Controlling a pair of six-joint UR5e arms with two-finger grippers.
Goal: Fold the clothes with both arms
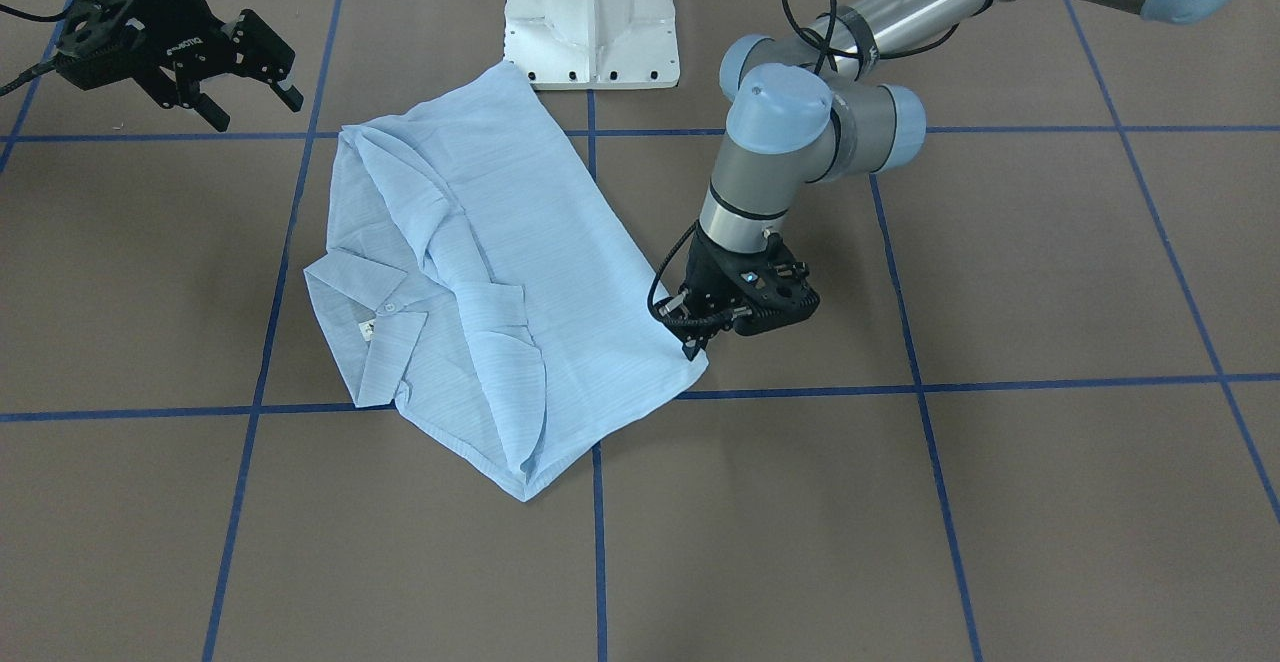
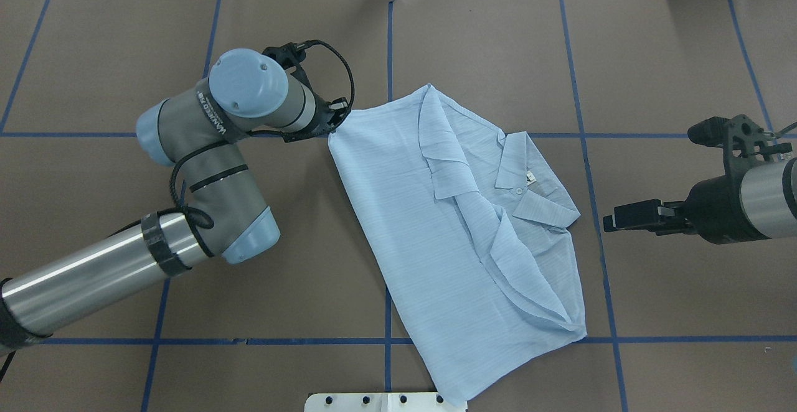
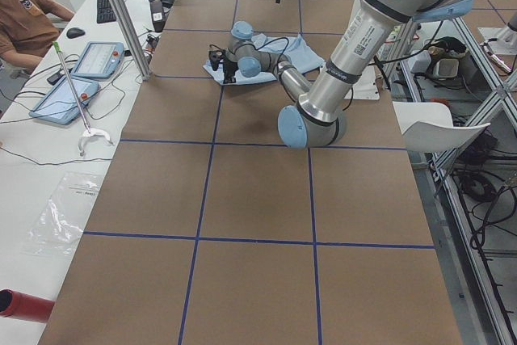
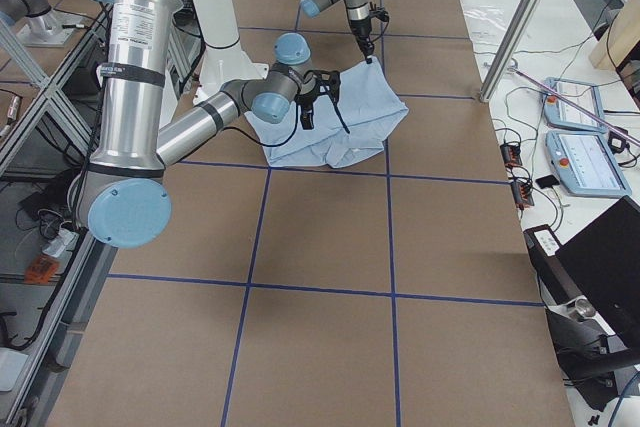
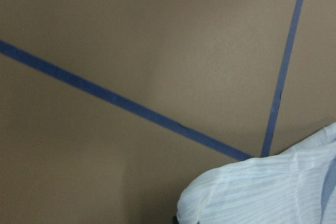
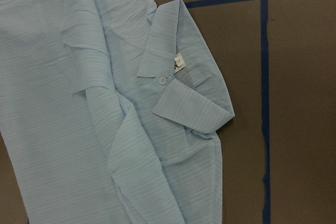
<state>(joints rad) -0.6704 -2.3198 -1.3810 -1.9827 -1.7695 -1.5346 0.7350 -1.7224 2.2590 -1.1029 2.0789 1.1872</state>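
Observation:
The pale-blue striped shirt [image 1: 520,272] lies partly folded on the brown table, collar and neck label [image 6: 178,62] facing up, a sleeve folded across it. It also shows in the overhead view [image 2: 448,231]. My left gripper [image 1: 692,340] is low at the shirt's hem corner and looks shut on that corner [image 2: 337,124]; the left wrist view shows the bunched corner cloth [image 5: 262,192] close below. My right gripper [image 1: 253,109] is open and empty, held above the table beside the collar end, apart from the shirt [image 2: 651,175].
The white pedestal base [image 1: 592,17] stands at the robot's edge, touching the shirt's near corner [image 2: 373,401]. Blue tape lines [image 1: 600,392] cross the table. Tablets and cables [image 3: 77,78] lie on a side bench beyond the far edge.

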